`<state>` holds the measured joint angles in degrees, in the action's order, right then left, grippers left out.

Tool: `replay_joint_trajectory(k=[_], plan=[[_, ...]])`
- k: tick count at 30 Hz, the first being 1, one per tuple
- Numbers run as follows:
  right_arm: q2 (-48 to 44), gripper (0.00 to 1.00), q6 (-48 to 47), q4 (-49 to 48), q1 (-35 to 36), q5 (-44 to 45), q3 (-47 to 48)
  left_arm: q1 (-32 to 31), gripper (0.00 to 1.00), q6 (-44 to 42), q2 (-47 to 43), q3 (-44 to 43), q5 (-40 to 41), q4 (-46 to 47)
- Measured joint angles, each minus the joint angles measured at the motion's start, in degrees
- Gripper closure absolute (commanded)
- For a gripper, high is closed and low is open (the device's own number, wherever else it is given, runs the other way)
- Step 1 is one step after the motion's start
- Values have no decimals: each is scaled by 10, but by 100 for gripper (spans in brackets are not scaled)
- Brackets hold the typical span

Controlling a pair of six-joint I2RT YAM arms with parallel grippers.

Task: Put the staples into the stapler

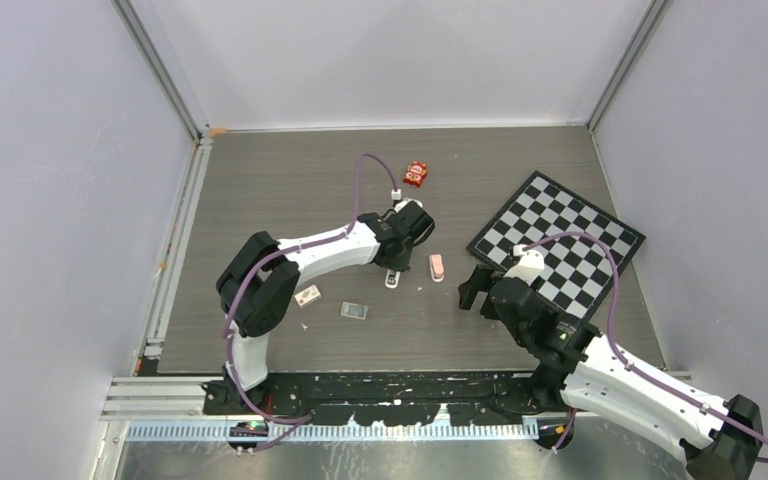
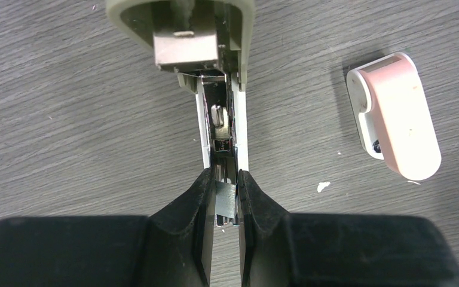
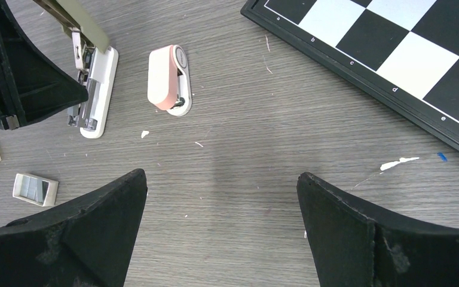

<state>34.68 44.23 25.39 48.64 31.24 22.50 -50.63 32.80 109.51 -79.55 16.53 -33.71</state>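
The left gripper [image 2: 227, 190] is narrowed onto a short silvery-grey strip of staples [image 2: 227, 202]. It pinches the strip over the pale metal channel of the slim olive-grey stapler [image 2: 218, 113], which lies opened on the grey wood-grain desk [image 2: 66, 119] straight ahead of it. A pink-and-white plastic piece [image 2: 397, 113] lies to that gripper's right. The right gripper [image 3: 221, 179] gapes wide, holding nothing. Beyond it, the black-and-white chessboard [image 3: 394, 36] shows border letters "c", "d", "e". The small red packet [image 1: 416, 173] bears print too small to read.
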Motion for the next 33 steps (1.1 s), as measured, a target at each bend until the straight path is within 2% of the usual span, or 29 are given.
replay_joint_trajectory(k=[11, 33], plan=[[-7, 0, 0, 1, 0, 0, 0, -4, 90, 0, 3, 0, 12, -1], [-15, 0, 0, 4, 0, 0, 0, -15, 81, -2, 12, -10, 35, -12]])
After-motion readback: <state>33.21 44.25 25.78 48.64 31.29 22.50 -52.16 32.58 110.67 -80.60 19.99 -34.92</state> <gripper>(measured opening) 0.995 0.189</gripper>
